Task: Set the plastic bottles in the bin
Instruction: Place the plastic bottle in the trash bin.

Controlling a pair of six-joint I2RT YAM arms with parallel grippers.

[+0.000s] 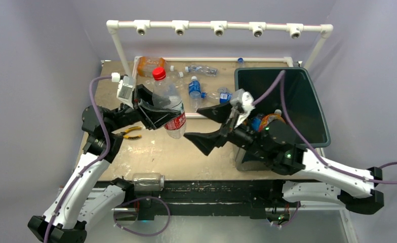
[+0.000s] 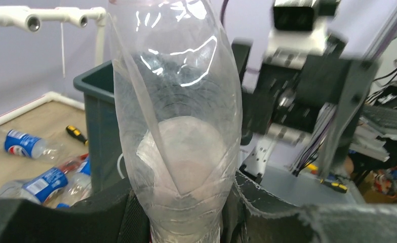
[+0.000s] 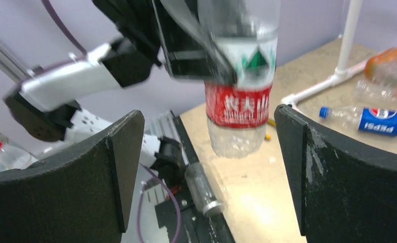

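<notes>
- Robotics lab test cell: plain lilac walls (image 1: 29, 61) box in a scuffed wooden table (image 1: 156, 152).
- White pipe frame (image 1: 201, 24) with 5 fittings (image 1: 219, 29) spans overhead.
- Cluttered workbench (image 2: 389, 121) with loose cables stands beyond.

Even, bright light; glare streaks the clear bottle (image 2: 176, 121), and wrist views seem motion-blurred.

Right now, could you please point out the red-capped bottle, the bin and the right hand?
red-capped bottle (image 1: 176, 122): top external view, on its red label.
bin (image 1: 308, 109): top external view, on its bare inside.
right hand (image 1: 191, 122): top external view, in the gap midway between its fingertips.
</notes>
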